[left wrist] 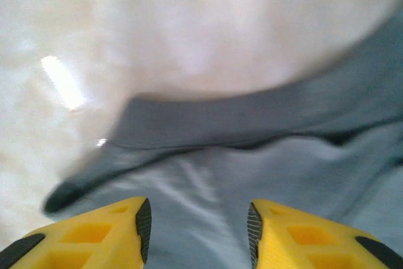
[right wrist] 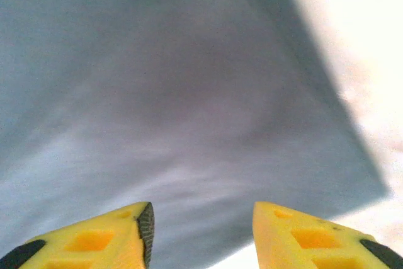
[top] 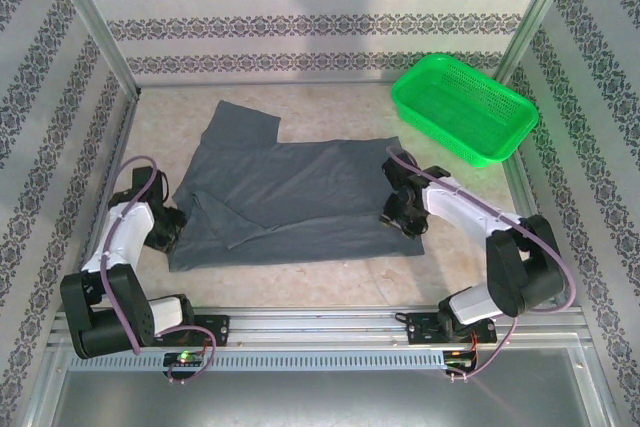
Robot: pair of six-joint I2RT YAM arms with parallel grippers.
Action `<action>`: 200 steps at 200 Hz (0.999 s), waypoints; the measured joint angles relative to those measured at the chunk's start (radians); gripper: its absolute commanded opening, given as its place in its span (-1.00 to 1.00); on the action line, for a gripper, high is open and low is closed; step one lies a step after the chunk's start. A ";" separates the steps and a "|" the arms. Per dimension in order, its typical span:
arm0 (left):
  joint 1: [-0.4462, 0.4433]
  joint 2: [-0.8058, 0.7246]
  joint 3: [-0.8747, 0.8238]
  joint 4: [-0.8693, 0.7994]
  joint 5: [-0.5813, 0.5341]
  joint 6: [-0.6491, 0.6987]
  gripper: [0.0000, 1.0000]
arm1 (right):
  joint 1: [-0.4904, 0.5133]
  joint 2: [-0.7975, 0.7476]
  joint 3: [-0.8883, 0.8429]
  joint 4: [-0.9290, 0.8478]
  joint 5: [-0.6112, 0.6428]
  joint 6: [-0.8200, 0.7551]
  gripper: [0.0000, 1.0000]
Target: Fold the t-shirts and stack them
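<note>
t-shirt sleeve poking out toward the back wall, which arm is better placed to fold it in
Left, probably: the left gripper is open at the t-shirt edge nearest the sleeve; the right gripper is open at the opposite edge.

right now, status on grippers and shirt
Left gripper open, left edge of t-shirt. Right gripper open at right edge. Nothing gripped. Basket far right, apart.

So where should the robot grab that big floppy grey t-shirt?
The dark slate-grey soft t-shirt lies flat on the pale table, so only its thin edge can be pinched. Take its near right corner, sliding the open right tool in low from the right side.
</note>
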 measured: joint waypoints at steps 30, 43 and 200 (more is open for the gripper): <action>-0.141 -0.025 0.025 0.008 0.082 -0.099 -0.05 | 0.036 -0.002 0.046 0.226 -0.187 -0.074 -0.01; -0.213 -0.042 0.004 0.019 0.119 -0.163 -0.04 | 0.059 0.002 0.049 0.312 -0.266 -0.089 0.00; -0.438 0.122 -0.106 0.179 0.195 -0.481 -0.16 | 0.095 0.127 0.085 0.583 -0.519 -0.058 -0.05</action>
